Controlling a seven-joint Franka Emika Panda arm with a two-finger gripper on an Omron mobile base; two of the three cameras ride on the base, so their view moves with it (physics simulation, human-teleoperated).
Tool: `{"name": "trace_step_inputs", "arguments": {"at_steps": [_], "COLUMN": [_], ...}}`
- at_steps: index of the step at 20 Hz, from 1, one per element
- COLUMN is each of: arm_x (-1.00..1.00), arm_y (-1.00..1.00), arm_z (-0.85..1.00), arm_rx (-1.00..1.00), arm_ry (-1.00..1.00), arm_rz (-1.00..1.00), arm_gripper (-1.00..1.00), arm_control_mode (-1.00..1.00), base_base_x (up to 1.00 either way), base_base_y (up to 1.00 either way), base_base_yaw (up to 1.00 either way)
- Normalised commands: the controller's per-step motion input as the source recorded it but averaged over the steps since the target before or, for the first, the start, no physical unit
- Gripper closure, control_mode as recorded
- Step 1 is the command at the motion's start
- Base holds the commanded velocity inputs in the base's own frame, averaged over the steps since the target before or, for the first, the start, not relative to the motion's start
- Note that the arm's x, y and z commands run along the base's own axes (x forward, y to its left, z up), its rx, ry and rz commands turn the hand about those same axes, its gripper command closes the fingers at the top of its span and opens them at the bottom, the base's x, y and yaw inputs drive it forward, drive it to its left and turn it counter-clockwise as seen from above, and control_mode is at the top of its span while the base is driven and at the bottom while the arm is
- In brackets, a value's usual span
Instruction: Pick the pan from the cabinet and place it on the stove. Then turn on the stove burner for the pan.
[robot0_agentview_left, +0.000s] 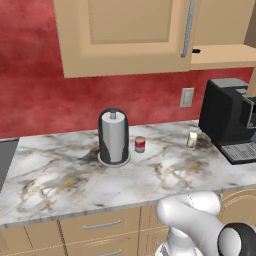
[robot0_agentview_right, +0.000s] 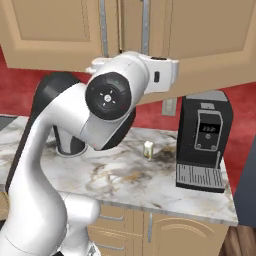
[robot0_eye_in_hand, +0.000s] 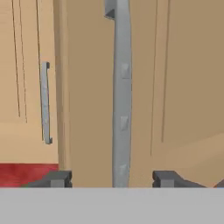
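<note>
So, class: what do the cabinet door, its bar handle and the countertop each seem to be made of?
Cabinet door: probably wood, matte light tan, with a recessed panel.
Bar handle: likely metal, dull grey, smooth.
Countertop: looks like polished marble, white with grey and brown veins.

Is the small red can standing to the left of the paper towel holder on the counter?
No, the red can stands to the right of the paper towel holder on the marble counter.
</note>
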Motion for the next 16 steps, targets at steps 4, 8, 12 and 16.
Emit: {"name": "trace_step_inputs", "arguments": {"at_steps": [4,8,12,16], "arm_x": [-0.64,-0.6,-0.26,0.0], "arm_y": [0.34,0.58,0.72,0.9], "arm_z": [0.0,0.0,-0.01,-0.09], "arm_rx": [-0.06,-0.19,-0.32,-0.42], "arm_ry": [-0.07,-0.1,-0.06,0.0], "arm_rz": [0.0,0.0,0.0,-0.01], "arm_gripper": [-1.0,-1.0,-1.0,-1.0], "arm_control_mode": [-1.0,-1.0,-1.0,-1.0], "base_base_x": [0.0,0.0,0.0,0.0], "base_base_y": [0.0,0.0,0.0,0.0], "base_base_yaw": [0.0,0.0,0.0,0.0]}}
